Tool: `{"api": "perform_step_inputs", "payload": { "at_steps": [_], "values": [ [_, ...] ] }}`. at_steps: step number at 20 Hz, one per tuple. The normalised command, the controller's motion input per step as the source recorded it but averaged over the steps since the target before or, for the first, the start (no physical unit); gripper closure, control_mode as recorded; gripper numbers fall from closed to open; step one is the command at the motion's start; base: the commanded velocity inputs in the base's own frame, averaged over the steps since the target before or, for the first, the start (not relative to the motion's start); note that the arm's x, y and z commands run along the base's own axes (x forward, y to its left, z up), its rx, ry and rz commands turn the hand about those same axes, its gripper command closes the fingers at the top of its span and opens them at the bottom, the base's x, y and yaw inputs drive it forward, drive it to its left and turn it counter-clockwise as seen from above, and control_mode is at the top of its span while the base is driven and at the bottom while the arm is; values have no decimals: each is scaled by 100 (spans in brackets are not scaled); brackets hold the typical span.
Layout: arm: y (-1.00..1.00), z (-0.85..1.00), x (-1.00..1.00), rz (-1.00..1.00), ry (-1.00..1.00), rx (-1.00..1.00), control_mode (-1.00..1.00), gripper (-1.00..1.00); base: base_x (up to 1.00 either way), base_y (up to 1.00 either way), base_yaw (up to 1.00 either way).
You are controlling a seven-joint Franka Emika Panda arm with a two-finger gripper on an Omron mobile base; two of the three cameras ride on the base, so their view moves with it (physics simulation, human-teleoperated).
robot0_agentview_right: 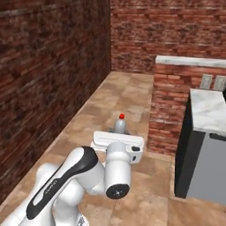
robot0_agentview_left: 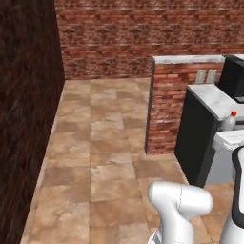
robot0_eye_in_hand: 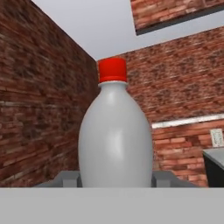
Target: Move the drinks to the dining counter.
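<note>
One of the drinks, a pale bottle with a red cap, stands upright between my gripper's two fingertips, and the gripper is shut on it. From the right base view the bottle rises just beyond the white hand, above the tiled floor, with the gripper closed at its base. In the left base view the same bottle pokes up at the right edge, over the gripper. The dining counter is out of view.
A brick half-wall with a grey ledge stands ahead on the right. Beside it is a marble worktop on a dark cabinet. A brick wall runs along the left, with open tiled floor between.
</note>
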Motion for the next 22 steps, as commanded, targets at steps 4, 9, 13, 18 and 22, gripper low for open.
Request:
{"api": "perform_step_inputs", "payload": {
  "at_steps": [4,9,13,18,22],
  "values": [
    [0,0,0,0,0,0,100,100,100,100,-26],
    [0,0,0,0,0,0,100,100,100,100,-25],
    [0,0,0,0,0,0,100,100,100,100,-30],
    [0,0,0,0,0,0,100,100,100,84,-33],
    [0,0,0,0,0,0,100,100,100,68,-39]
  ]
}}
